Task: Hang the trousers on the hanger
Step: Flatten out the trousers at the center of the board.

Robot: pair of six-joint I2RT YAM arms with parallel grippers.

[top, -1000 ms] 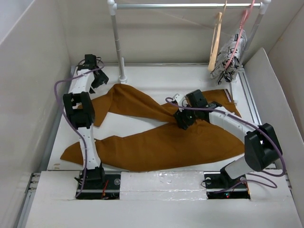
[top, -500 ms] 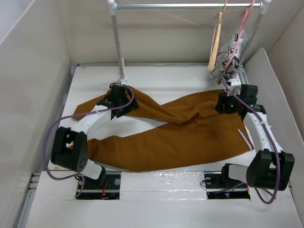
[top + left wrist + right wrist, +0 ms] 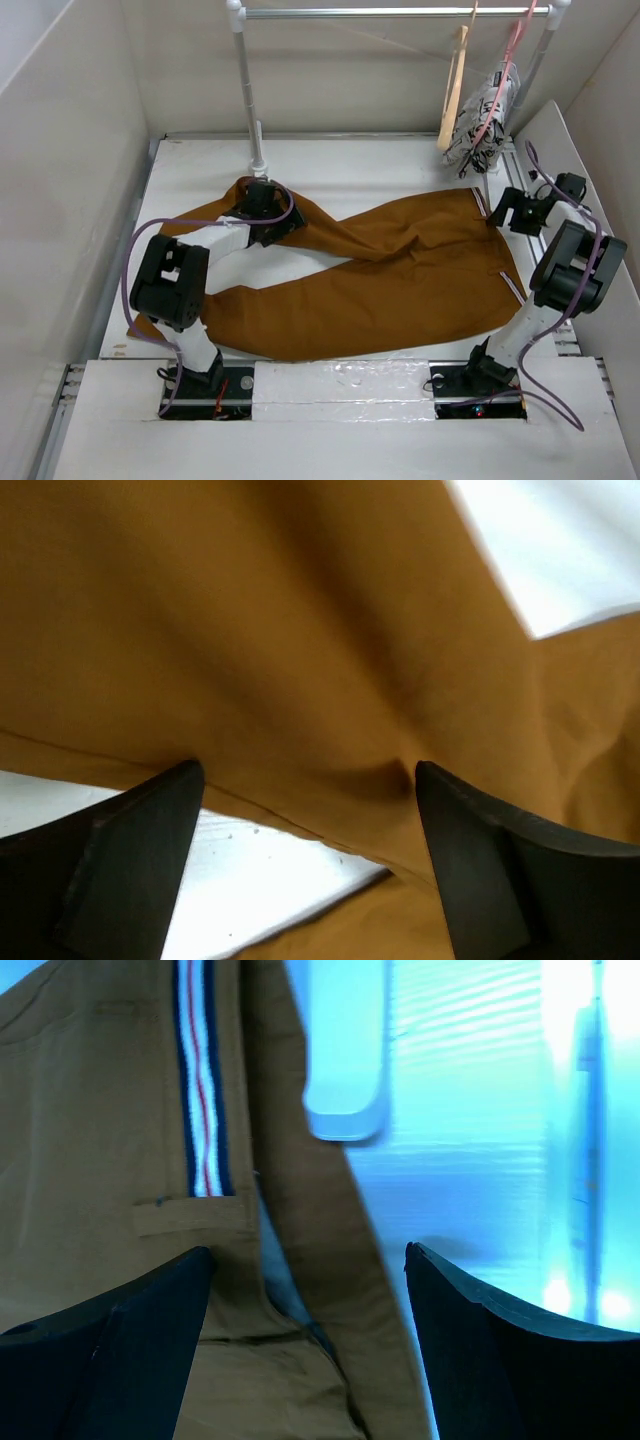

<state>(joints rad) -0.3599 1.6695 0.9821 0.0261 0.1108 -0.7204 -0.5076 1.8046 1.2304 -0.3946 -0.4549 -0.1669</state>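
The rust-brown trousers (image 3: 380, 275) lie spread flat on the white table, waistband at the right, legs running left. The tan wooden hanger (image 3: 456, 85) hangs from the rail at the back right. My left gripper (image 3: 262, 212) is open, low over the upper trouser leg; the left wrist view shows the brown fabric (image 3: 300, 650) between its spread fingers (image 3: 140, 840). My right gripper (image 3: 497, 212) is open at the waistband's upper corner; the right wrist view shows the waistband edge (image 3: 320, 1260) and striped trim (image 3: 203, 1100) between its fingers (image 3: 480, 1340).
A metal rail (image 3: 390, 12) on two posts spans the back. A pink hanger with black-and-white patterned cloth (image 3: 485, 115) hangs next to the wooden one. White walls enclose the table on three sides. A rail track (image 3: 525, 215) runs along the right edge.
The left gripper has moved forward and to the right along the upper trouser leg. The right arm has swung out to the right, its gripper now at the waistband's outer corner. The trousers lie flatter.
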